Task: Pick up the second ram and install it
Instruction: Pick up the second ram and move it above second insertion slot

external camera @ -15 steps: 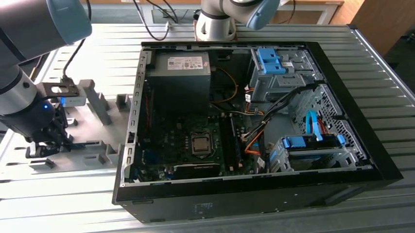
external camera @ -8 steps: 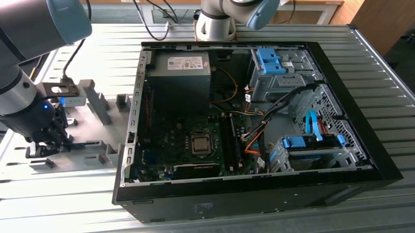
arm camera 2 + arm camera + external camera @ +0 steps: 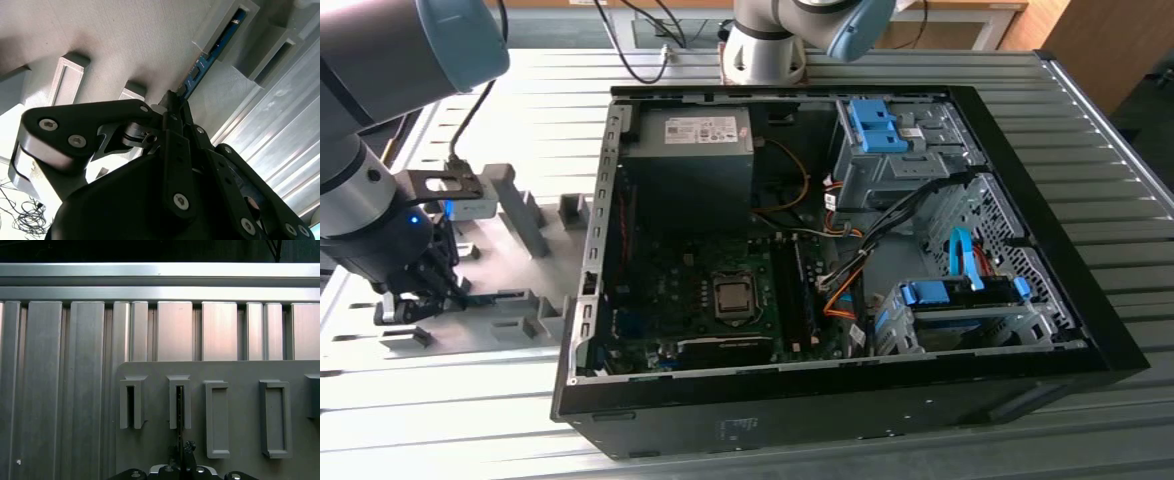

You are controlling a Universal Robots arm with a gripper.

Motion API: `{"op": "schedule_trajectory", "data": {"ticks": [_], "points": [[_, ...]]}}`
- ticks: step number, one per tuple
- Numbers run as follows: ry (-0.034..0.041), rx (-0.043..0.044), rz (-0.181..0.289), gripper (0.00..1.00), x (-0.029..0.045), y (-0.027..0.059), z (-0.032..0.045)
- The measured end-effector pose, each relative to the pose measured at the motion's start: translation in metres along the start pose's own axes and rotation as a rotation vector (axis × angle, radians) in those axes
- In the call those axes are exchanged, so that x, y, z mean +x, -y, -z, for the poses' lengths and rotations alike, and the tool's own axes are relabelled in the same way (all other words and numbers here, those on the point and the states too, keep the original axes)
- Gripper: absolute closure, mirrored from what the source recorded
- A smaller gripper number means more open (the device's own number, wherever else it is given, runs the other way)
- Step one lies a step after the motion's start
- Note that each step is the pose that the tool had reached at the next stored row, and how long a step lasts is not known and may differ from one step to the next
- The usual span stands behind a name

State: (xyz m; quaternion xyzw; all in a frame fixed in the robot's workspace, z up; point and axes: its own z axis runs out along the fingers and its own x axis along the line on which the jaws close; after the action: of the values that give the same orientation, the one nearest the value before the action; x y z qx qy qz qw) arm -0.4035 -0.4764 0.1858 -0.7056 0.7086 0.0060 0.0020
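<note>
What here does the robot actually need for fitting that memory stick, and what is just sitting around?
Part of the job:
gripper
second ram, standing in its grey holder block
long black motherboard slots
open computer case

Just lying about:
power supply
blue drive brackets
orange cables
slatted metal table

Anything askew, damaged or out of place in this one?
Nothing stands out. The second ram stands straight in its slot of the grey holder, with the tool closed on it.
</note>
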Motion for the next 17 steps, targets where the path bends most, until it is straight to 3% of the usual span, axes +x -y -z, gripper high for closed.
{"op": "schedule_trajectory", "data": {"ticks": [17], "points": [[0.0, -0.0012, 0.0, 0.86, 0.0, 0.0, 0.0028]]}}
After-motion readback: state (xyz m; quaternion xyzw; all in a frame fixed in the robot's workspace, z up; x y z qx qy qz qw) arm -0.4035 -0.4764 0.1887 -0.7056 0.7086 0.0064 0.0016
